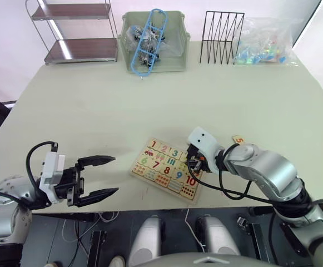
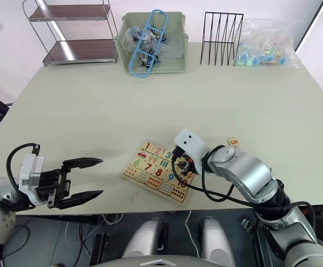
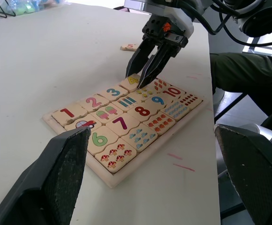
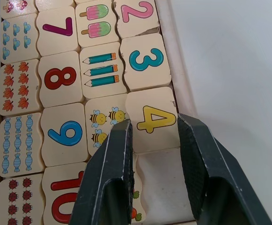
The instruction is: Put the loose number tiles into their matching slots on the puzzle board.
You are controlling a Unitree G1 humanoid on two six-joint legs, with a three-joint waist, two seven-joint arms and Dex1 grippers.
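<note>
Light wood, printed with a yellow 4: that tile (image 4: 150, 119) sits in the far row of the puzzle board (image 1: 167, 168), next to the 3 tile (image 4: 145, 61), and your right gripper (image 4: 154, 180) has its two black fingers straddling it, one on each side. The jaws are parted about the tile's width; you cannot tell from the wrist view whether the pads actually press the tile's edges. Just beyond the 4, at the board's right end, one slot (image 4: 166, 180) lies bare between the fingers. In the same row you have the 1 tile (image 3: 68, 113), the 2 tile (image 3: 95, 102) and the 3 seated. The near row carries 6 to 10, with counting pictures of ice lollies, pencils, bees, leaves and ladybirds around them.

The board lies tilted near the front edge of the pale table (image 1: 94, 100), a little right of centre. One loose number tile, the 5 tile (image 1: 238, 139), rests on the table just right of the board, beside your right arm and apart from the board.

Your left gripper (image 1: 97, 178) hangs above the table to the left of the board, well apart from it, fingers spread wide and holding nothing.

Along the far edge stand a metal shelf rack (image 1: 75, 30), a green plastic bin (image 1: 153, 41) with a blue frame sticking out, a black wire file rack (image 1: 222, 36) and a clear bag of coloured pieces (image 1: 264, 41).
</note>
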